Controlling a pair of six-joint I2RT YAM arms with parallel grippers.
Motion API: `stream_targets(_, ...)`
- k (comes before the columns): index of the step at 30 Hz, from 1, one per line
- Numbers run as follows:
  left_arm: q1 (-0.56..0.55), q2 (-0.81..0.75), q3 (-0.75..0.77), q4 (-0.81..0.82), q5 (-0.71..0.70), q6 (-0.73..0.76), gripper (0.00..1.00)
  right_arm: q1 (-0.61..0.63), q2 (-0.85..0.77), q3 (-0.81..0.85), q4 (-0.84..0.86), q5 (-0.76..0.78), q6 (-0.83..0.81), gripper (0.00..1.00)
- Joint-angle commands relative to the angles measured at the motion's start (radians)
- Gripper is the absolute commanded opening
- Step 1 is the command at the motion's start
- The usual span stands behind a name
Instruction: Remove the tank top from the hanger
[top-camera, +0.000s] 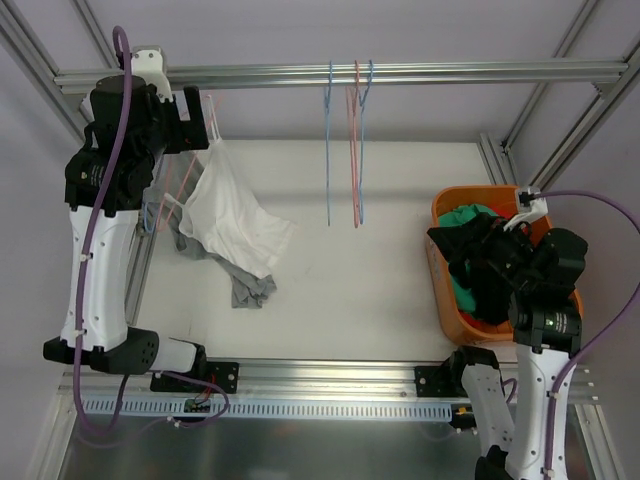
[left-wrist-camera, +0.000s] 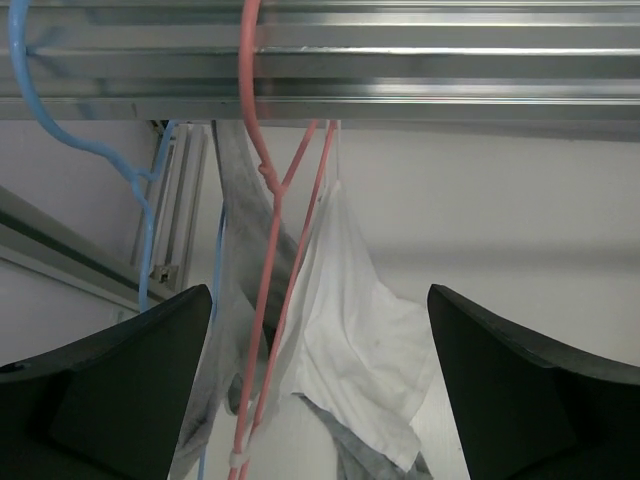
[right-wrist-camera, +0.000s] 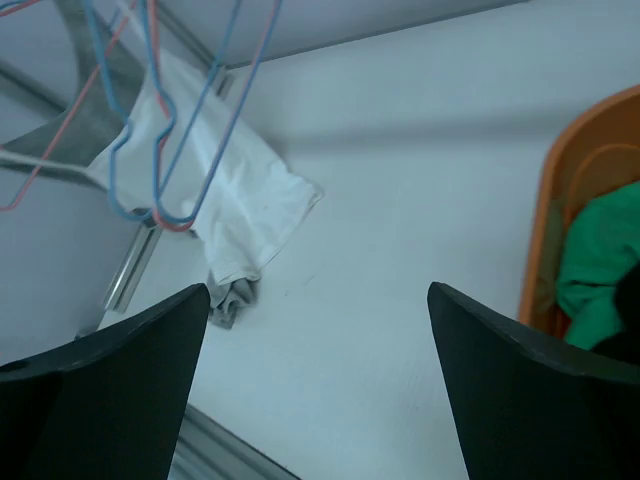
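I'm hovering my left gripper, jaws spread wide, right at the white tank top dangling off the pink hanger on the rail. It's looking light and floppy, so I'm thinking of pinching the hanger itself. And my right gripper is gaping empty too.

The left arm and right arm wear white shells, black joints, purple cables.
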Motion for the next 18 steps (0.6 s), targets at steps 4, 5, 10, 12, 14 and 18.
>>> stream_targets(4,0.112,0.072,-0.032,-0.016,0.174,0.040,0.80,0.084,-0.048,0.007,0.103,-0.264,0.034,0.94)
stream_targets(5,0.121,0.089,-0.030,-0.016,0.182,0.045,0.74,0.100,-0.053,0.006,0.103,-0.271,0.022,0.94)
stream_targets(10,0.138,0.126,-0.032,-0.017,0.215,0.045,0.42,0.133,-0.082,-0.014,0.127,-0.285,0.022,0.94)
stream_targets(12,0.138,0.131,-0.033,-0.017,0.219,0.045,0.30,0.140,-0.085,-0.019,0.128,-0.282,0.023,0.94)
stream_targets(14,0.138,0.134,-0.032,-0.017,0.231,0.045,0.26,0.145,-0.087,-0.028,0.128,-0.268,0.023,0.93)
stream_targets(18,0.138,0.127,-0.021,-0.017,0.264,0.028,0.07,0.153,-0.082,-0.034,0.131,-0.255,0.029,0.93)
